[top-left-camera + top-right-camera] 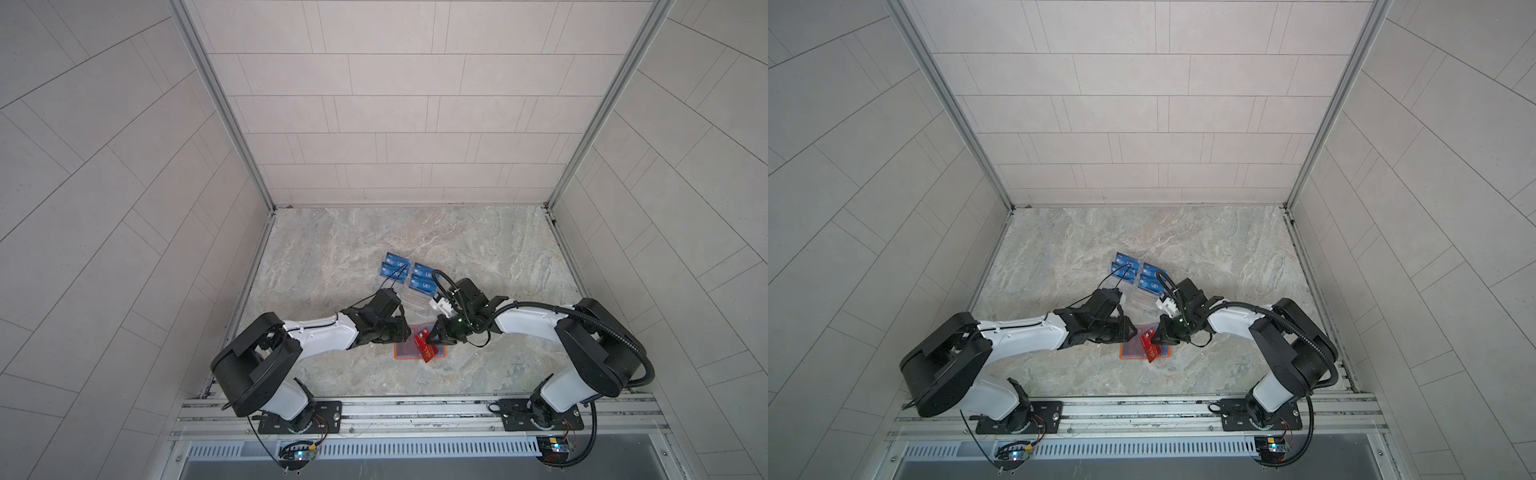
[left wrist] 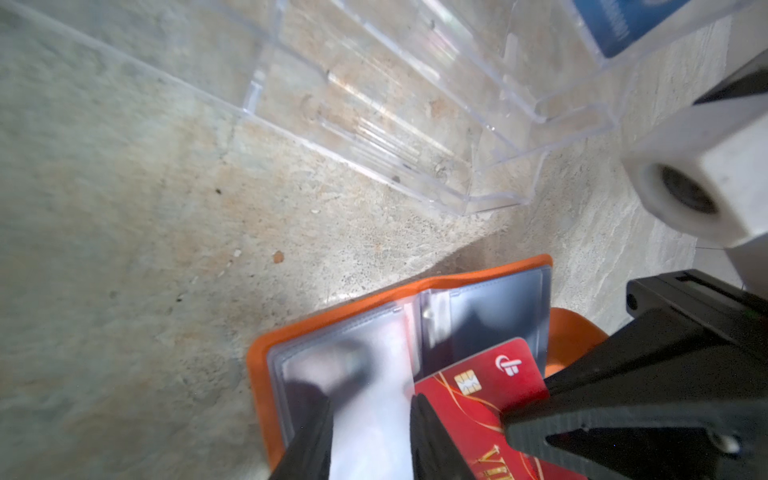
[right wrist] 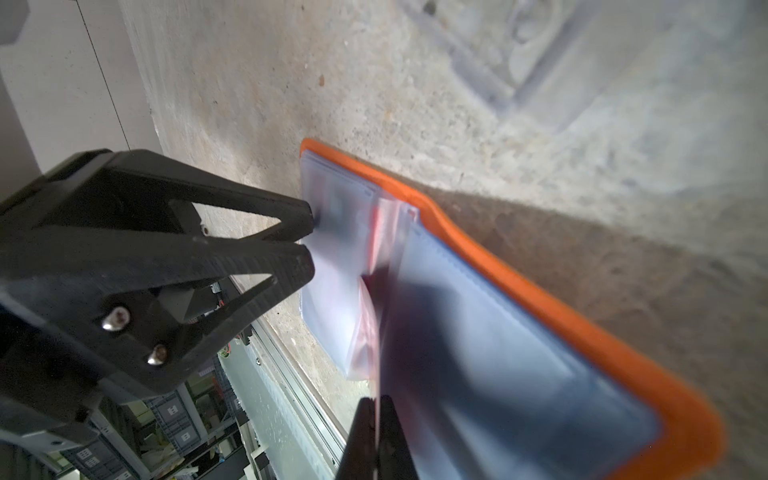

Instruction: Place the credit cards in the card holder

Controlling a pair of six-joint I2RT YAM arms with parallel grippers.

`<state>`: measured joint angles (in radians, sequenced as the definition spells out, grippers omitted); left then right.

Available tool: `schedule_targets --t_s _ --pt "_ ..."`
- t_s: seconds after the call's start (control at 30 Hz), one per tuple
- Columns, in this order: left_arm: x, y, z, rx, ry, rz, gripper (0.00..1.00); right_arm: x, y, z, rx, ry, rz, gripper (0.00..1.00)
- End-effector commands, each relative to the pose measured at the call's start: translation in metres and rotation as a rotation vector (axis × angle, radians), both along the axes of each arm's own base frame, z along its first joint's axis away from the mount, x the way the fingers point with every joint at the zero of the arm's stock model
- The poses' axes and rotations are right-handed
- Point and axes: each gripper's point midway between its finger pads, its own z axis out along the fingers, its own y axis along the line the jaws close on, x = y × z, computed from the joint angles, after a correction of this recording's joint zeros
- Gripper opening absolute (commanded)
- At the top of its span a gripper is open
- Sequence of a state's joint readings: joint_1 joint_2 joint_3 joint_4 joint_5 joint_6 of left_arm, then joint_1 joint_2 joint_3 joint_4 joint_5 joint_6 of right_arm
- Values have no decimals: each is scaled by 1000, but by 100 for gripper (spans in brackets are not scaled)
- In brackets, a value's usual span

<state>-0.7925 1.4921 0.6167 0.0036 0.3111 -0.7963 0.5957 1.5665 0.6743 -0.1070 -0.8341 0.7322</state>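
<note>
The orange card holder point(image 1: 401, 353) point(image 1: 1165, 353) lies open on the marble table, its clear sleeves point(image 2: 490, 316) facing up. My right gripper point(image 1: 432, 338) point(image 3: 376, 405) is shut on a red VIP credit card point(image 2: 478, 399) point(image 1: 424, 349). The card tilts down over the holder's point(image 3: 519, 282) middle fold. My left gripper point(image 1: 409, 332) point(image 2: 370, 399) stands part open, with its fingertips point(image 3: 305, 257) resting on the left-hand sleeve page. Blue credit cards point(image 1: 395, 259) point(image 1: 1152, 282) stand in clear racks behind the holder.
Two clear acrylic tiered racks point(image 2: 374, 104) point(image 1: 409, 305) stand just behind both grippers, their near tiers empty. The right arm's white wrist camera point(image 2: 698, 178) hangs close above the holder. Tiled walls close in three sides, and a metal rail point(image 1: 415, 409) runs along the front.
</note>
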Motion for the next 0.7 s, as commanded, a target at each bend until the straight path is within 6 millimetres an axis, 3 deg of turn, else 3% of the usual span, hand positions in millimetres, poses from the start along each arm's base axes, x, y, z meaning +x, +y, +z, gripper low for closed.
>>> schedule_targets --t_s 0.0,0.67 --pt "-12 12 -14 46 45 3 36 7 1 -4 -23 -12 -20 0" --pt "-16 14 -18 34 54 11 36 22 6 -18 -53 -82 -128 0"
